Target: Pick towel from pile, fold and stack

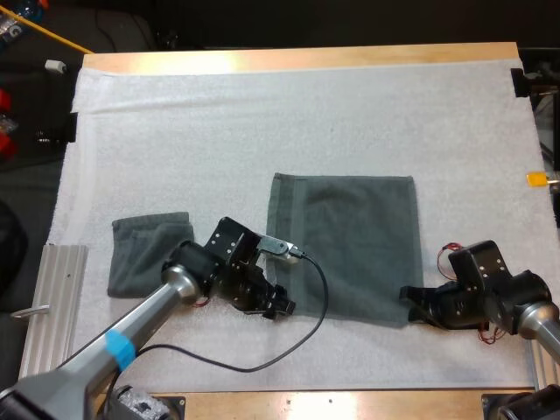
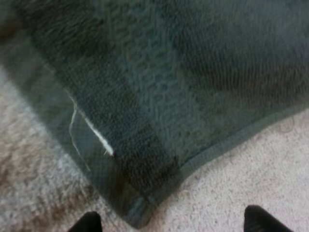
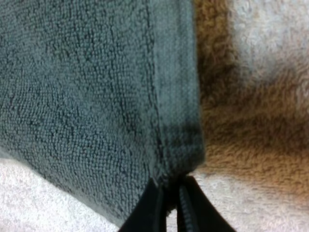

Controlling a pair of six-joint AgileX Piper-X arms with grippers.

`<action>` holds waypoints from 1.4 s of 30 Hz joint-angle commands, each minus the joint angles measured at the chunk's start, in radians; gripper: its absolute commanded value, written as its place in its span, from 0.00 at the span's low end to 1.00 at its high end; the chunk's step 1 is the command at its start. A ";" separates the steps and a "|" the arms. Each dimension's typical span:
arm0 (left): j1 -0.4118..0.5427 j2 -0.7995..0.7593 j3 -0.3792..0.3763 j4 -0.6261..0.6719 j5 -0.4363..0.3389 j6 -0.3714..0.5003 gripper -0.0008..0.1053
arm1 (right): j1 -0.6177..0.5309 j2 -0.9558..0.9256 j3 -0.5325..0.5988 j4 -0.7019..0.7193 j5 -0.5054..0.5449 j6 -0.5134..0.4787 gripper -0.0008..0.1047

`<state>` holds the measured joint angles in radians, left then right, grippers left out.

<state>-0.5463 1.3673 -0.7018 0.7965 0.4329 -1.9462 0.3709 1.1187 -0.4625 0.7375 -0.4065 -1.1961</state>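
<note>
A dark grey-green towel (image 1: 350,245) lies spread flat in the middle of the white mat (image 1: 262,114). My left gripper (image 1: 282,306) sits at its near left corner, open. The left wrist view has that corner of the towel (image 2: 159,96) lying on the mat between my left gripper (image 2: 174,223), whose fingertips (image 2: 89,222) stand wide apart and clear of it. My right gripper (image 1: 411,297) is at the near right corner. In the right wrist view my right gripper (image 3: 169,205) is shut on the hem of the towel (image 3: 96,96). A second, loosely folded towel (image 1: 147,254) rests at the left.
A ribbed metal rail (image 1: 52,297) lies along the mat's left edge near the front. The wooden table edge (image 1: 306,57) runs along the far side. Bare mat stretches behind the spread towel and to its right.
</note>
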 commanded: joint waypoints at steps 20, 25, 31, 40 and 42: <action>-0.004 0.177 -0.002 -0.068 0.104 -0.009 0.50 | 0.001 -0.006 0.000 0.010 0.003 -0.012 0.01; -0.004 0.214 -0.002 -0.059 0.104 -0.009 0.27 | 0.001 -0.006 0.000 0.010 -0.001 -0.012 0.01; -0.004 0.207 -0.002 -0.037 0.104 -0.004 0.01 | 0.001 -0.006 -0.001 0.010 -0.032 -0.033 0.01; -0.016 0.001 -0.002 0.134 0.104 0.102 0.01 | 0.001 -0.103 -0.055 0.165 -0.062 -0.108 0.01; -0.033 -0.048 -0.002 0.172 0.107 0.108 0.01 | 0.001 -0.141 -0.072 0.232 -0.061 -0.126 0.01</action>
<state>-0.5783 1.3166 -0.7035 0.9464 0.5315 -1.8477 0.3709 0.9843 -0.5278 0.9463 -0.4632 -1.3080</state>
